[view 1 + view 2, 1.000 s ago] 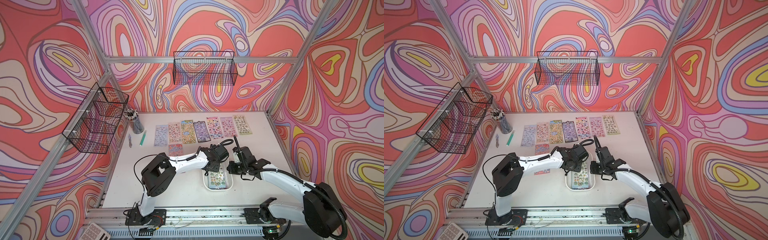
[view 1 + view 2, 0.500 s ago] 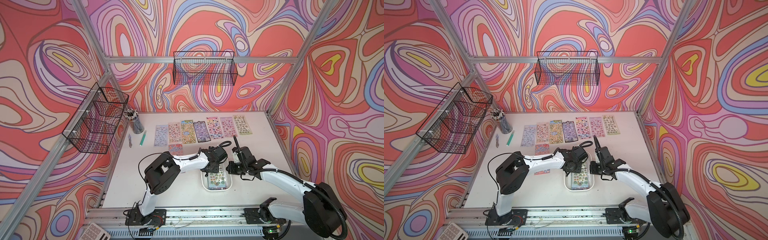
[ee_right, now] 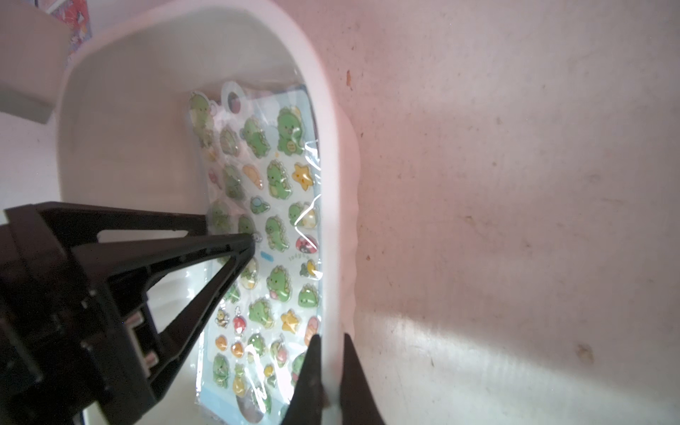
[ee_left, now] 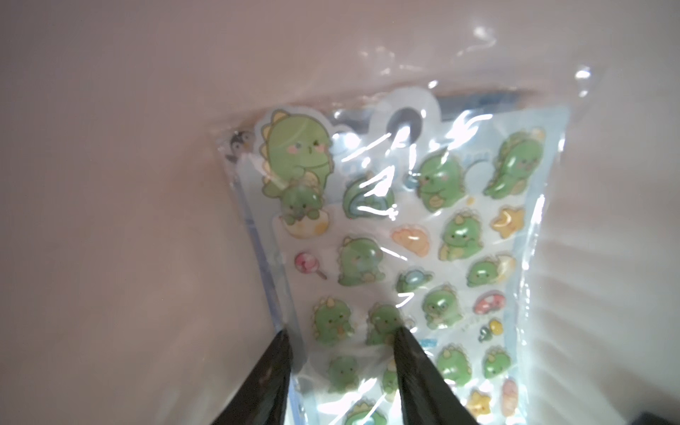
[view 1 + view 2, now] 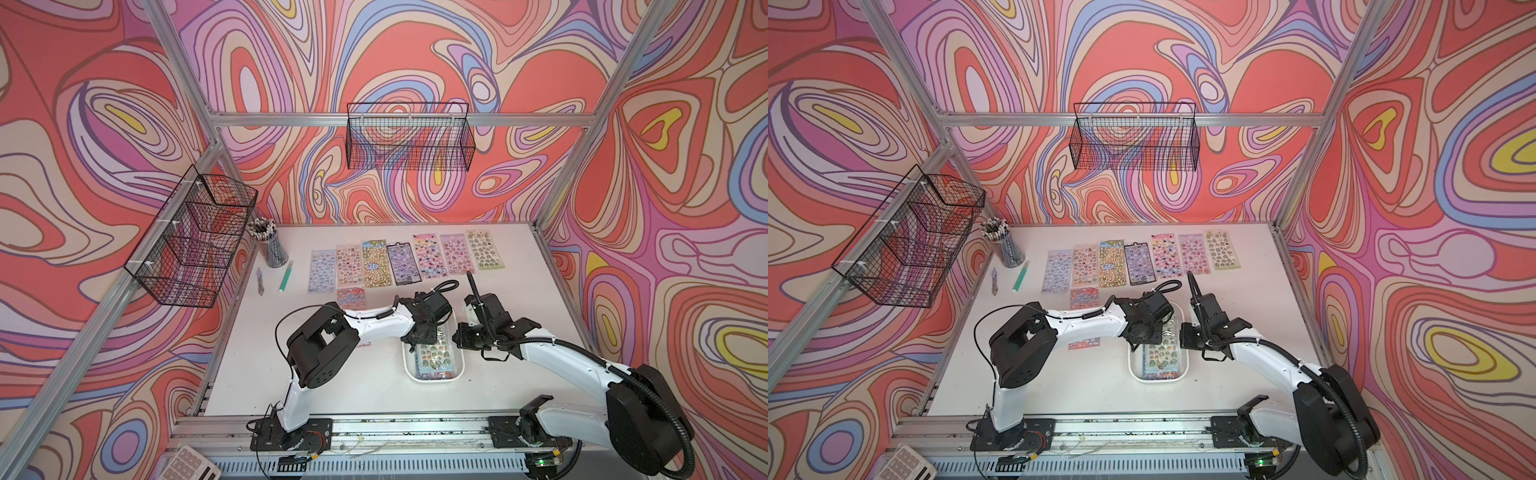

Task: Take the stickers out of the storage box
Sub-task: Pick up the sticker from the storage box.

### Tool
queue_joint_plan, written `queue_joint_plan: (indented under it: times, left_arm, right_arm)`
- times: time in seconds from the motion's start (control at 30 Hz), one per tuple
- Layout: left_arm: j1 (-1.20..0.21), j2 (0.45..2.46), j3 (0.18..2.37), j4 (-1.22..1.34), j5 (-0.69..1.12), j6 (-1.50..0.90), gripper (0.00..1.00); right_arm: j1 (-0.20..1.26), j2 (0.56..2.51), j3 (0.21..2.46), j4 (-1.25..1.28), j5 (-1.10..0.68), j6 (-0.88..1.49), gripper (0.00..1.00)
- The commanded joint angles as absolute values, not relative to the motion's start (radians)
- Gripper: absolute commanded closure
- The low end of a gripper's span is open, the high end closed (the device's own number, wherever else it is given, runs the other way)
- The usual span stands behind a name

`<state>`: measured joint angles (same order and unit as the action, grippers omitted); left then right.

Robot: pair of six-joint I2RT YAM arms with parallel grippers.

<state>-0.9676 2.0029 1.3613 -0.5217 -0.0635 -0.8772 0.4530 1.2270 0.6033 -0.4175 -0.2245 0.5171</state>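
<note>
The storage box (image 5: 409,370) (image 5: 1133,368), a shallow white tray, sits at the table's front middle. In it lies a stack of stickers, topped by a glossy green dinosaur sheet (image 5: 434,359) (image 4: 460,235) (image 3: 279,176). My left gripper (image 5: 422,338) (image 4: 341,331) reaches down into the box, open, with one fingertip at the sheet's long edge and the other on the sheet. My right gripper (image 5: 459,338) (image 3: 330,336) is shut on the box's right wall (image 3: 331,184), one finger inside and one outside. Several more stickers (image 5: 376,264) lie in a row at the back.
Another sticker sheet (image 5: 351,297) lies just behind the left arm, and one (image 5: 1084,343) shows under it. A pen cup (image 5: 270,249), a green pen (image 5: 285,276) and a small grey tool (image 5: 259,286) are at the back left. Black wire baskets (image 5: 195,237) (image 5: 409,137) hang on the walls.
My left arm's elbow has shifted slightly right and its gripper has settled a little further into the box. The right arm has not moved.
</note>
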Motion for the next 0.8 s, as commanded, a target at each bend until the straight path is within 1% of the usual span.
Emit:
queue_joint_plan:
  times: [0.0, 0.13, 0.2, 0.4, 0.63, 0.77]
  left_arm:
    - [-0.941, 2.086, 1.295, -0.648, -0.129, -0.876, 0.49]
    - [-0.940, 2.076, 1.282, -0.652, -0.140, -0.869, 0.50]
    - [-0.940, 2.078, 1.276, -0.631, -0.116, -0.871, 0.54]
    - [-0.940, 2.097, 1.273, -0.572, -0.060, -0.886, 0.72]
    - [-0.940, 2.076, 1.281, -0.591, -0.090, -0.880, 0.84]
    - [-0.941, 2.055, 1.300, -0.618, -0.114, -0.871, 0.88]
  right_arm:
    - [0.449, 1.213, 0.611, -0.405, -0.213, 0.512, 1.00]
    - [0.449, 1.212, 0.609, -0.407, -0.213, 0.511, 1.00]
    - [0.448, 1.211, 0.609, -0.405, -0.213, 0.511, 1.00]
    - [0.449, 1.208, 0.618, -0.414, -0.212, 0.508, 1.00]
    - [0.449, 1.208, 0.623, -0.417, -0.212, 0.505, 1.00]
    - [0.449, 1.213, 0.624, -0.413, -0.216, 0.505, 1.00]
